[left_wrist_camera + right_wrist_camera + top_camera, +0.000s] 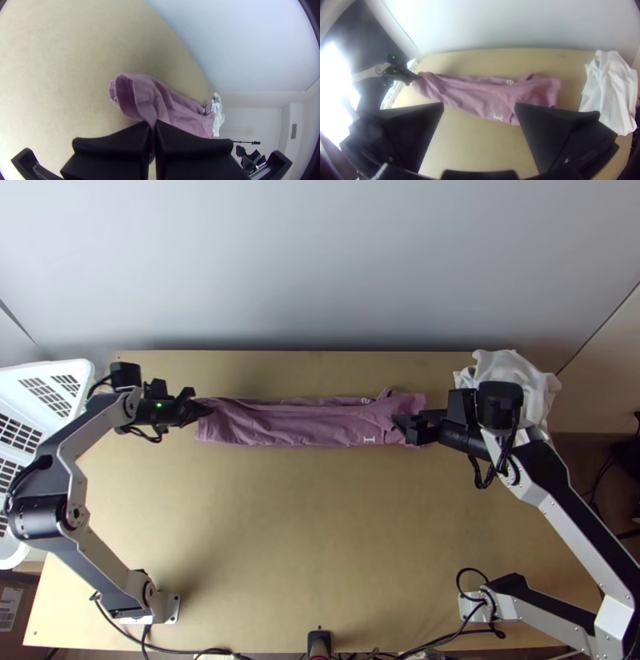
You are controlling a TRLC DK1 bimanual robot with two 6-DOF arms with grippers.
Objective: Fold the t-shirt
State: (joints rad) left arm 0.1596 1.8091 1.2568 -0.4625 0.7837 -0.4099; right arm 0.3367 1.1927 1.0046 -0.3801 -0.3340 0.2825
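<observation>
A pink t-shirt (304, 422) lies folded into a long narrow strip across the back of the table, somewhat wrinkled, with small white letters near its right part. At its left end my left gripper (210, 410) is shut on the cloth; in the left wrist view the left gripper (152, 125) pinches the end of the t-shirt (180, 111), raising it into a loop. Over the strip's right end is my right gripper (400, 424). The right wrist view has the right gripper (479, 106) open, its fingers wide apart, the t-shirt (470, 91) beyond them.
A bunched white cloth (512, 380) lies at the table's back right corner, close to the right gripper. A white plastic basket (80, 372) stands at the left edge beside the left arm. Behind the table (296, 524) rises a pale wall.
</observation>
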